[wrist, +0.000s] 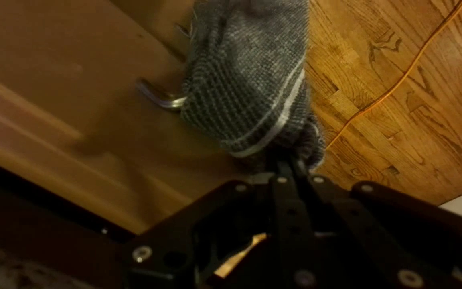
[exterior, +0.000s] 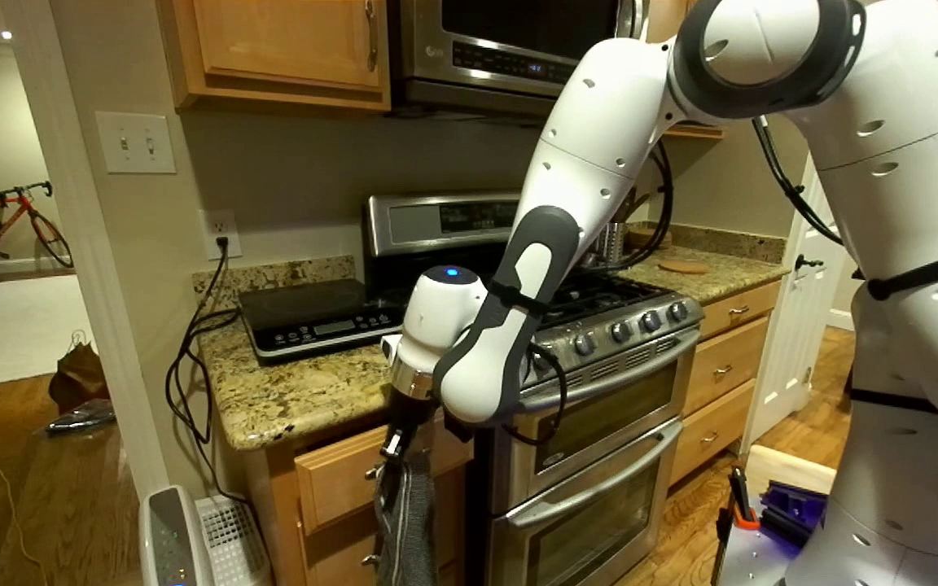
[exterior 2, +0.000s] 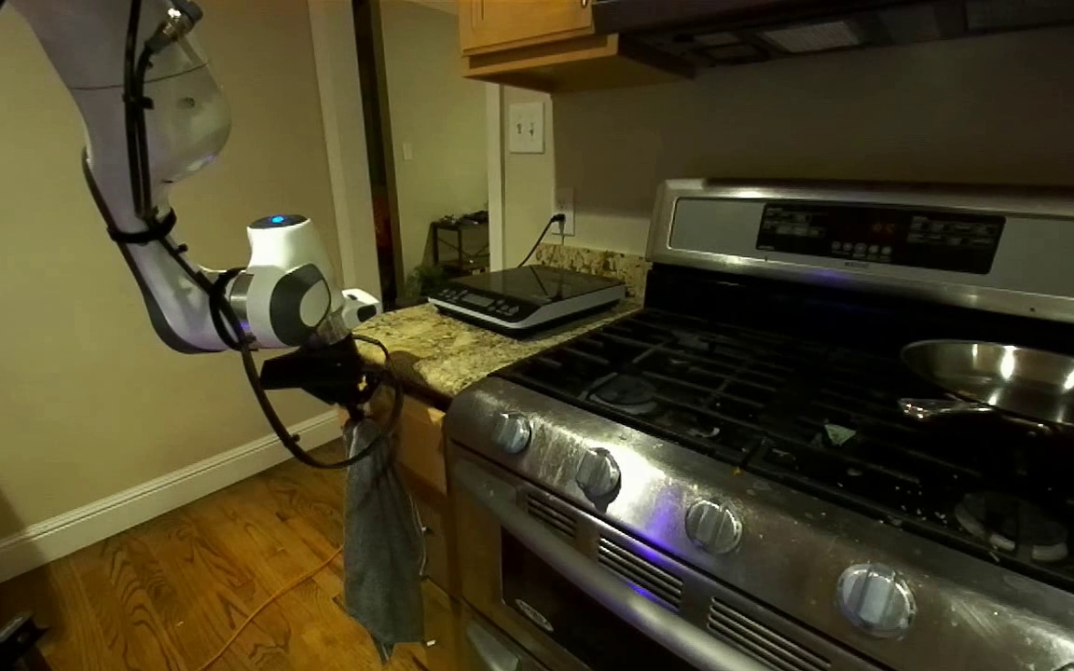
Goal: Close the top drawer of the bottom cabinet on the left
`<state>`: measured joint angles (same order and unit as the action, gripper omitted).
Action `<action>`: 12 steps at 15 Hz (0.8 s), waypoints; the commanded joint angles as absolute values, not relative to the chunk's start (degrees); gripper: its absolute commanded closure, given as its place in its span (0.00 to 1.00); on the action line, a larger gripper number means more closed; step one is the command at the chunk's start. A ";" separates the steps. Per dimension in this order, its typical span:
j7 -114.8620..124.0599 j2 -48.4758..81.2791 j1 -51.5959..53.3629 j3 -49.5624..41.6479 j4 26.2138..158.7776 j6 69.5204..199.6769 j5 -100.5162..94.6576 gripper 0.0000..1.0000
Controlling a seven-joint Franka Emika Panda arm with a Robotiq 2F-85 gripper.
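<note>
One gripper (wrist: 288,161) pinched tight on one grey cloth (wrist: 255,72), one top drawer (exterior: 340,478), perhaps slightly ajar, one pan (exterior 2: 1040,373)

gray cloth (exterior 2: 383,540) in claw (exterior 2: 358,410)

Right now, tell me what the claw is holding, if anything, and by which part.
The claw pinches a gray cloth by its bunched top; the rest hangs below.
</note>
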<state>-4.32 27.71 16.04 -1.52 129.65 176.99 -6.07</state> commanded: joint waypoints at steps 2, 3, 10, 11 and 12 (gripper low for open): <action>-3.47 16.30 18.88 1.64 141.78 174.06 -8.83 0.67; -2.99 14.23 20.59 1.02 143.32 173.32 -9.94 0.61; -3.87 5.84 17.00 12.05 148.57 163.66 -3.04 0.77; -3.59 5.93 16.58 12.47 148.59 163.04 -1.72 0.84; -3.50 7.01 15.98 12.48 148.00 162.77 -0.70 0.91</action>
<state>-4.27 8.13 18.74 10.84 146.59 164.92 -3.52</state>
